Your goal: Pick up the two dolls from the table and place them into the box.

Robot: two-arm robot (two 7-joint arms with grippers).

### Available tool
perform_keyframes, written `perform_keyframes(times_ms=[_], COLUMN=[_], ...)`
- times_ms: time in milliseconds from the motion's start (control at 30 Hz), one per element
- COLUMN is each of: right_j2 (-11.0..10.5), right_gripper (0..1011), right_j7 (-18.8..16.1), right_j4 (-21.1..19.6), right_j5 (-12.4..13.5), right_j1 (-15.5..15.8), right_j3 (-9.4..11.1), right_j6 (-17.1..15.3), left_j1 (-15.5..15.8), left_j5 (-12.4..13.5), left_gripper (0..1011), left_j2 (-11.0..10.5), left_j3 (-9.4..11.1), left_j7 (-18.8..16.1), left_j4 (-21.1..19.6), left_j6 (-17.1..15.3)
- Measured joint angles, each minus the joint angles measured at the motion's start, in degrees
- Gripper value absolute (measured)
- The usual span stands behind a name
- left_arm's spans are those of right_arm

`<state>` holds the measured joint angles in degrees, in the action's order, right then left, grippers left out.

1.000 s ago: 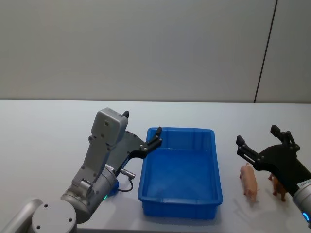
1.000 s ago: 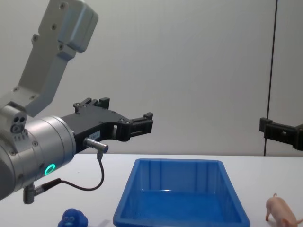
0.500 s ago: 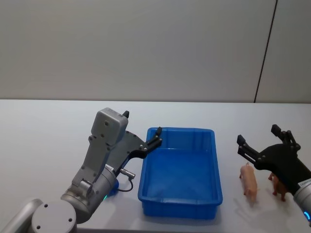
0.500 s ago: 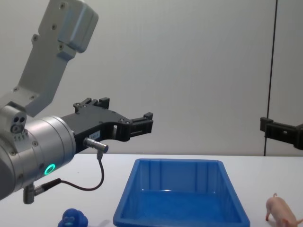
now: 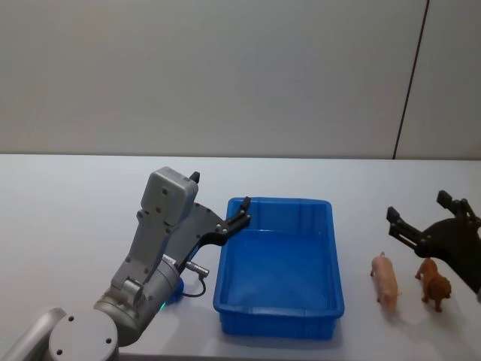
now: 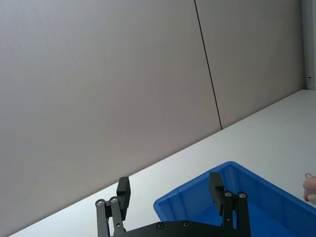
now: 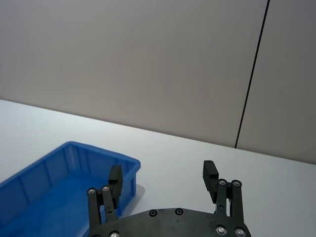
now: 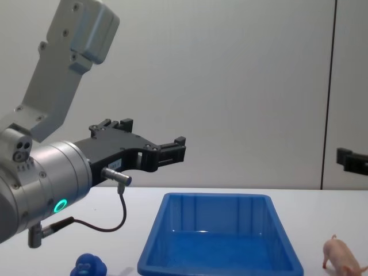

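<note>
While pig (image 5: 385, 279) and brown doll (image 5: 434, 282) stand at box's (image 5: 274, 320) 3 o'clock, right gripper (image 5: 418, 207) hangs wide at their 12; left gripper (image 5: 219, 190) wide, box's 10.

The right gripper (image 7: 162, 177), black metal with visible screws, hangs above a flat white tabletop (image 7: 197, 148), its jaws standing wide apart with nothing between them. A shallow bright blue plastic bin (image 7: 91, 159) sits on the tabletop, one rimmed corner near one jaw. Behind rises a plain grey wall (image 7: 123, 59) crossed by a thin dark vertical seam (image 7: 252, 74).
</note>
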<state>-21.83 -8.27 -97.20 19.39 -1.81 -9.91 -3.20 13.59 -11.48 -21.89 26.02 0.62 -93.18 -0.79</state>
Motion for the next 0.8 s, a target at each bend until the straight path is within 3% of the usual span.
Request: perform_keyframes(times_ms=[800], right_j2=[-5.23], right_gripper=[1001], right_j7=[-6.66], right_j4=[4.29], right_j5=[0.18], right_j1=[0.15], right_j3=[3.82], right_j6=[-3.72], left_j1=[0.00], left_j5=[0.00], left_gripper=[1002], left_j2=[0.00], left_j3=[0.00], left_j7=[0.00], left_j4=[0.00], left_j6=[0.00])
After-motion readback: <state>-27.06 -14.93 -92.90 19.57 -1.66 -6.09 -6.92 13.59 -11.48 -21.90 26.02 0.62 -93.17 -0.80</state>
